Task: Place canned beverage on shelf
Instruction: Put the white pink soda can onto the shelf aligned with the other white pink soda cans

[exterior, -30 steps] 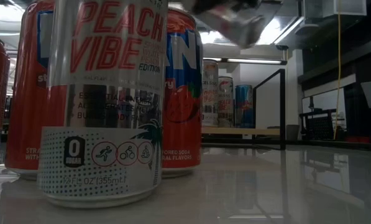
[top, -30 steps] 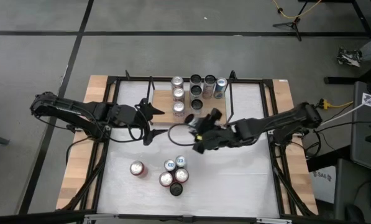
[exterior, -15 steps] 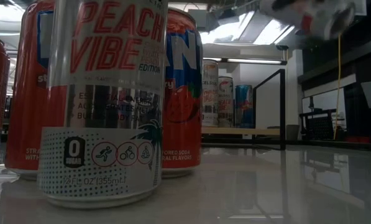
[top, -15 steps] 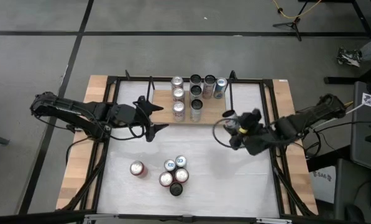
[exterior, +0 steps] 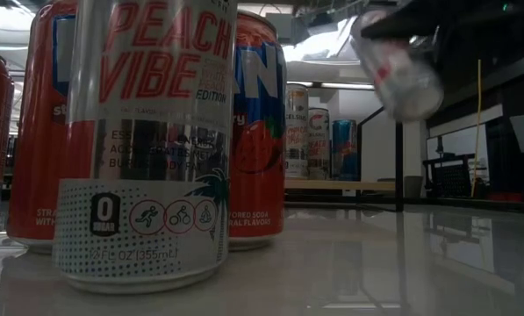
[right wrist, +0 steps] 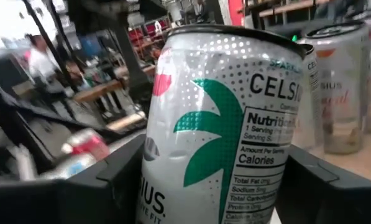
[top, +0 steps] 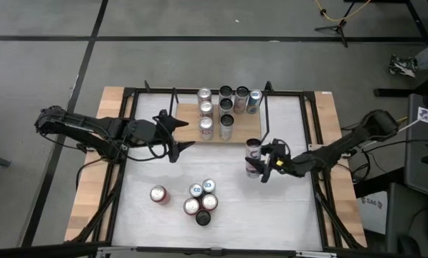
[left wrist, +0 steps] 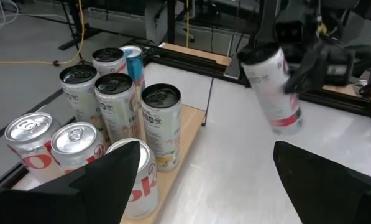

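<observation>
A can [top: 253, 156] is held clamped in the right gripper [top: 262, 166] near the shelf [top: 192, 123]; lowering upright onto bare board is needed.

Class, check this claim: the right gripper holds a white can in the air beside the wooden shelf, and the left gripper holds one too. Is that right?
Only the last part is wrong. The left gripper is open and empty, as the left wrist view shows; the right gripper does hold the white can in the air beside the light-wood shelf.

- White table [top: 285, 208] carried the shelf [top: 251, 132] at its far edge and six loose cans [top: 200, 201] near the front.
- Shelf held eight upright cans [top: 221, 107].
</observation>
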Robot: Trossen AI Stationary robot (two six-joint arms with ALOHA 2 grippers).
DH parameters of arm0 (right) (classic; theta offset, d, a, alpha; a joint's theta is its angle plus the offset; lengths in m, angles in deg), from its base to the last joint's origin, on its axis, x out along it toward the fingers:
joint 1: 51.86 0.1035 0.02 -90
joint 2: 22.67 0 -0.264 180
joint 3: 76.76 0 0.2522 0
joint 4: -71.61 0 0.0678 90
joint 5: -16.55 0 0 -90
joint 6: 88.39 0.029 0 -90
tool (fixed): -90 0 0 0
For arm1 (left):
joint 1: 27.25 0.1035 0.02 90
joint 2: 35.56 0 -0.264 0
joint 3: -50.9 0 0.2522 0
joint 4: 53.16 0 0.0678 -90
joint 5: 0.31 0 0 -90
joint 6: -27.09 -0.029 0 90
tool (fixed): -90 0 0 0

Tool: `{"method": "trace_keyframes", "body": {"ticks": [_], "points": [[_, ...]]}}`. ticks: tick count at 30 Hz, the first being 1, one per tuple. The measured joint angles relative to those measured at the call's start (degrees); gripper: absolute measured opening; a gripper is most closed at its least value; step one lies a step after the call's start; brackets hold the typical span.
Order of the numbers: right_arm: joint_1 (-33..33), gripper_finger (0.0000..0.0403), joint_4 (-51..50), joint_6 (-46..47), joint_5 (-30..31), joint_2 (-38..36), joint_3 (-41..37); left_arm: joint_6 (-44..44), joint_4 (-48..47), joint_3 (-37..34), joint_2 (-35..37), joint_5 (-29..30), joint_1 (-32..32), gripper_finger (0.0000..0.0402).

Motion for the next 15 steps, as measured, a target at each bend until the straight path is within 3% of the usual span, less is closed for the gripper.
{"method": "trace_keyframes", "body": {"ticks": [6, 15], "points": [[0.0, 0.0266, 10.3, -10.4, -0.4, 10.0, 1.3, 0.0, -0.1, 0.0, 0.0, 0.0, 0.0, 0.0363], [0.0, 0.0268, 18.3, -12.9, -1.4, 22.3, 2.9, -2.0, -0.4, 0.0, 0.0, 0.0, 0.0, 0.0363]]}}
